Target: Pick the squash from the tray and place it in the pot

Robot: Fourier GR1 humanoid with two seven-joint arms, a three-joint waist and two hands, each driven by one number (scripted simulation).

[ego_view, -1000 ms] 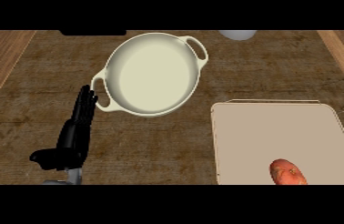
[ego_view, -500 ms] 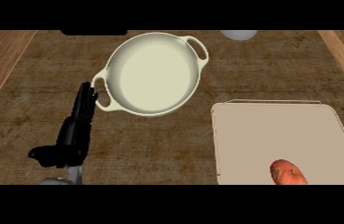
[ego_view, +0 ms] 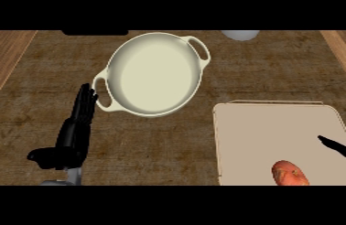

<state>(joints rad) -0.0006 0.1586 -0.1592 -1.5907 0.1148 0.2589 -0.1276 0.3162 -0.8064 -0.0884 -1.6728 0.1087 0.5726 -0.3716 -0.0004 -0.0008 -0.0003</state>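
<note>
Showing are one cream oval two-handled pot (ego_view: 154,73) upper centre, one beige rectangular tray (ego_view: 270,137) lower right, one orange squash (ego_view: 290,173), two black hands (ego_view: 74,132) (ego_view: 332,145).

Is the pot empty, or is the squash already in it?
Empty. The pot shows only its bare cream inside, and the squash lies on the tray at its near edge.

The slim, black, glossy left hand (ego_view: 73,135) had segmented fingers and a stubby thumb on a grey wrist; the right hand (ego_view: 332,145) showed one black tip.

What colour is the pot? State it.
Cream, inside and out, handles included: the pot shows best in the head view.
</note>
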